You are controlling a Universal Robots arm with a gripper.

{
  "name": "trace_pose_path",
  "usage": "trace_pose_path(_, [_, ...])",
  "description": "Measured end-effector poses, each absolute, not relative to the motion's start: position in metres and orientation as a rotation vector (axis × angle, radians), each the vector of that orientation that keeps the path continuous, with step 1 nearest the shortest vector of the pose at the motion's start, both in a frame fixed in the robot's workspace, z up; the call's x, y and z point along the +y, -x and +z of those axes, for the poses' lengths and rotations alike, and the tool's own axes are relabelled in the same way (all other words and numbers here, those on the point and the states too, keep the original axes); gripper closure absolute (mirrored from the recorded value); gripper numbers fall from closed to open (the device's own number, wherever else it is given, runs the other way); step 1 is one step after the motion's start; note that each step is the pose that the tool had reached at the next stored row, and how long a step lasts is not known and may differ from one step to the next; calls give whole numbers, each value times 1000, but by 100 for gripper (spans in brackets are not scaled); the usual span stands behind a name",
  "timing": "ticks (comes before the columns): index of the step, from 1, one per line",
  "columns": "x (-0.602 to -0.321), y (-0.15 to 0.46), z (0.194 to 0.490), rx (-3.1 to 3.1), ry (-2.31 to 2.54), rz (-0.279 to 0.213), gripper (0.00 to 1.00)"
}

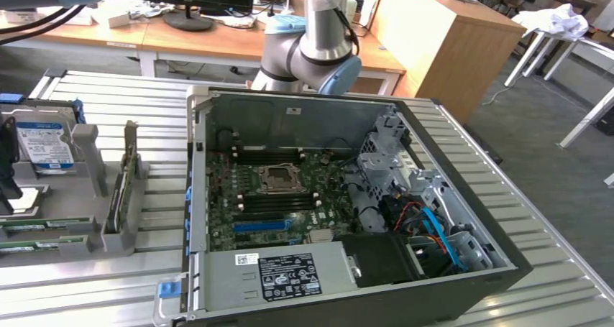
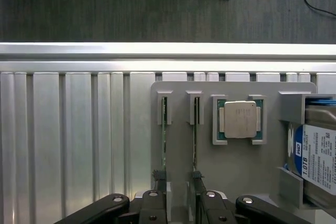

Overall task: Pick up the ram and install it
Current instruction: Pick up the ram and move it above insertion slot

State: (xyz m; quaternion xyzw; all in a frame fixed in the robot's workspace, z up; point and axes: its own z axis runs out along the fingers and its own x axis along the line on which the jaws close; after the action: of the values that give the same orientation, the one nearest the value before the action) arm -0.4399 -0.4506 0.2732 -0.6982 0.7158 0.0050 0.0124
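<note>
Two ram sticks stand on edge in narrow slots of a grey holder (image 2: pixel 236 166): one ram (image 2: pixel 164 140) shows a green edge, and a second stick (image 2: pixel 195 140) stands beside it. My gripper (image 2: pixel 177 184) hovers above the end of these two slots. It is open, with nothing between its dark fingertips (image 2: pixel 157 178). In the exterior view the same sticks (image 1: pixel 34 228) lie at the far left, in the holder (image 1: pixel 77 219). The open computer case (image 1: pixel 336 205) stands in the middle, and its motherboard (image 1: pixel 278 197) shows black memory slots around the processor socket.
A processor chip (image 2: pixel 240 119) and a hard drive (image 2: pixel 315 156) sit in the holder beside the ram. Another grey stand (image 1: pixel 125 183) holds a card upright. The arm (image 1: pixel 317 39) rises behind the case. The ribbed metal table (image 1: pixel 115 97) ends near the holder.
</note>
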Motion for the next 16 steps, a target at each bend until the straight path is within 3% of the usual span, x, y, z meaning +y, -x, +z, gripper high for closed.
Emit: trace_pose_path(16, [-457, 440, 264, 2230, 2175, 13, 69])
